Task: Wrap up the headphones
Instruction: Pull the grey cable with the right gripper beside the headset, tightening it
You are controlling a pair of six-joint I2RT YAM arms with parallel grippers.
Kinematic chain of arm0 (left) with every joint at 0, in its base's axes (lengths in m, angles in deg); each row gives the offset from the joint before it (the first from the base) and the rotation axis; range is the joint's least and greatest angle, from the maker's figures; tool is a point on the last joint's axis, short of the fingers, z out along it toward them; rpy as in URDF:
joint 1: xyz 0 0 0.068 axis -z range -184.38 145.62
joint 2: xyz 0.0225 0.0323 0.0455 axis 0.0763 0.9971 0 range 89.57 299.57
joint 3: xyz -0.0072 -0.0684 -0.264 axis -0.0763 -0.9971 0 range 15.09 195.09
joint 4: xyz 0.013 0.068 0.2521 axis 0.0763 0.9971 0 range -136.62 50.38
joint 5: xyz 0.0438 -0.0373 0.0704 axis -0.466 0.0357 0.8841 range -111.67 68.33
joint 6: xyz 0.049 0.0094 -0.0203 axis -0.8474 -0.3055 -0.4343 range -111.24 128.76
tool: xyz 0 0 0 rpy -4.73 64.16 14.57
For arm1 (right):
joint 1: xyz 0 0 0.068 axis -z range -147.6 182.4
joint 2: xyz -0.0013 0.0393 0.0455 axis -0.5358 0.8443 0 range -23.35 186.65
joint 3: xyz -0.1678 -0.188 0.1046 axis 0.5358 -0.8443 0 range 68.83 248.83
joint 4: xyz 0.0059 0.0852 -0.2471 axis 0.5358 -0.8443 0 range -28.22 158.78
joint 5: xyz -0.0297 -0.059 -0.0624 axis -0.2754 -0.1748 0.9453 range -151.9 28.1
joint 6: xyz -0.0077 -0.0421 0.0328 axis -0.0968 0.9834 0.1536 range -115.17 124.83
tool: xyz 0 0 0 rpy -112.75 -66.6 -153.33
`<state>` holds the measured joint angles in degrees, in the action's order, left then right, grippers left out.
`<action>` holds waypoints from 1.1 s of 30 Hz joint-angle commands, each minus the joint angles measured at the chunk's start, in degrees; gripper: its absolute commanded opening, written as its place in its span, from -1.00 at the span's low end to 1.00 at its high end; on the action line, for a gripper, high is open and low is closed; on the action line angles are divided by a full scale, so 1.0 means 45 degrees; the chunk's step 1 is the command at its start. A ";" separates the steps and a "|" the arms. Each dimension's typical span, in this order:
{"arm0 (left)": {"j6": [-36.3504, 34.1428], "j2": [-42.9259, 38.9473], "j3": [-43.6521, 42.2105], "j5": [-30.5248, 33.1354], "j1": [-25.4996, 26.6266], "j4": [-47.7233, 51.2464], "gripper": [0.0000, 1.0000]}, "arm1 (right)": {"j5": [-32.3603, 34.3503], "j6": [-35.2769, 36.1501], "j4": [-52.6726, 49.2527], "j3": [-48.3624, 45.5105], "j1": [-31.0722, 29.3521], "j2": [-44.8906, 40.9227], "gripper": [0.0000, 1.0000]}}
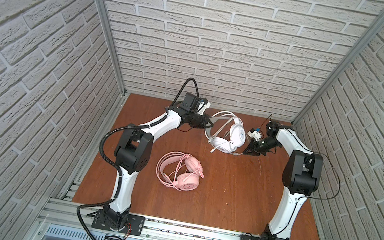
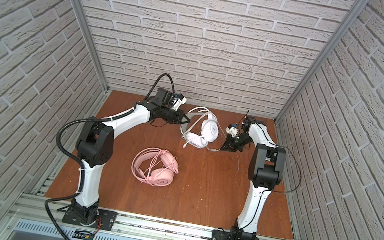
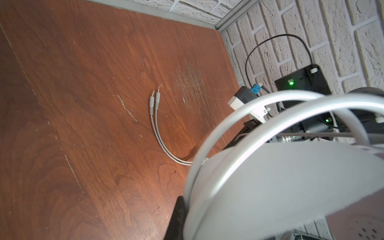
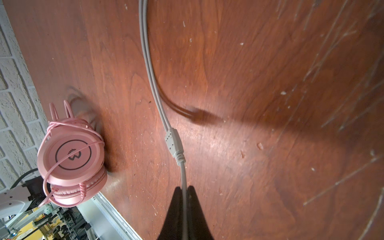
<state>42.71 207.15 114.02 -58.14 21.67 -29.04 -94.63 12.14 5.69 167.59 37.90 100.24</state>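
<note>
Pink and white on reddish-brown wood

The pink headphones are pink all over, cord included, with a dark ring and emblem on the cup; the white headphones are white with a grey band, a small blue mark on one cup and a pale grey cord. The table is red-brown wood grain with pale scratches. The walls show an off-white brick pattern.

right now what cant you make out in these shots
- Left end effector: its grip on the white headphones is hidden by the grey band in the left wrist view.
- Right end effector, shut on the white cord: body cut off by the frame edge.
- Plugs: too small in both top views.
</note>
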 commanded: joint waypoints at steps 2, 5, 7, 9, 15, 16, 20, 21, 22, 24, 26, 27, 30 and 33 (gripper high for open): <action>0.0923 0.0051 0.0430 -0.1034 0.0108 -0.1642 -1.00 | 0.0563 -0.0467 0.0147 0.0753 -0.0050 0.0633 -0.89; 0.1298 0.0215 0.0379 -0.1022 0.0130 -0.1911 -1.00 | 0.0764 -0.0719 0.0484 0.0798 -0.0069 0.0714 -0.87; 0.1435 0.0368 0.0374 -0.0946 0.0193 -0.1915 -1.00 | 0.0735 -0.0858 0.0821 0.0617 -0.0069 0.0596 -0.82; 0.1557 0.0583 0.0401 -0.0942 0.0225 -0.1915 -1.00 | 0.0690 -0.0950 0.1110 0.0382 -0.0079 0.0451 -0.75; 0.1886 0.1332 0.0668 -0.1073 0.0214 -0.1928 -1.00 | 0.0784 -0.1039 0.1833 -0.0516 -0.0106 -0.0140 -0.56; 0.1888 0.1467 0.0795 -0.1077 0.0224 -0.1815 -1.00 | 0.0817 -0.1075 0.1979 -0.0710 -0.0109 -0.0304 -0.55; 0.1812 0.1754 0.1012 -0.1074 0.0204 -0.1537 -1.00 | 0.0936 -0.1372 0.2797 -0.1712 -0.0109 -0.1257 -0.52; 0.1795 0.1802 0.1040 -0.1048 0.0201 -0.1484 -1.00 | 0.0966 -0.1488 0.3041 -0.1994 -0.0108 -0.1535 -0.52; 0.1776 0.1834 0.1041 -0.1016 0.0199 -0.1425 -1.00 | 0.0986 -0.1644 0.3344 -0.2329 -0.0118 -0.1883 -0.51; 0.1753 0.1894 0.1043 -0.0949 0.0170 -0.1408 -1.00 | 0.0811 -0.2018 0.4129 -0.3161 -0.0138 -0.2768 -0.49; 0.1771 0.1920 0.1069 -0.0890 0.0156 -0.1388 -1.00 | 0.0515 -0.2457 0.5343 -0.4338 -0.0239 -0.3724 -0.48; 0.1790 0.1952 0.1081 -0.0856 0.0157 -0.1367 -1.00 | 0.0443 -0.2781 0.5936 -0.4843 -0.0288 -0.4149 -0.46; 0.1842 0.2030 0.1168 -0.0847 0.0104 -0.1368 -1.00 | 0.0189 -0.4588 0.8575 -0.6573 -0.0524 -0.5359 -0.50; 0.1850 0.2090 0.1289 -0.0895 0.0099 -0.1356 -1.00 | 0.0058 -0.7072 1.1727 -0.8040 -0.0796 -0.5908 -0.80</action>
<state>49.97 216.55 117.17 -59.62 22.37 -32.84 -92.67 -7.62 41.54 135.81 35.60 74.82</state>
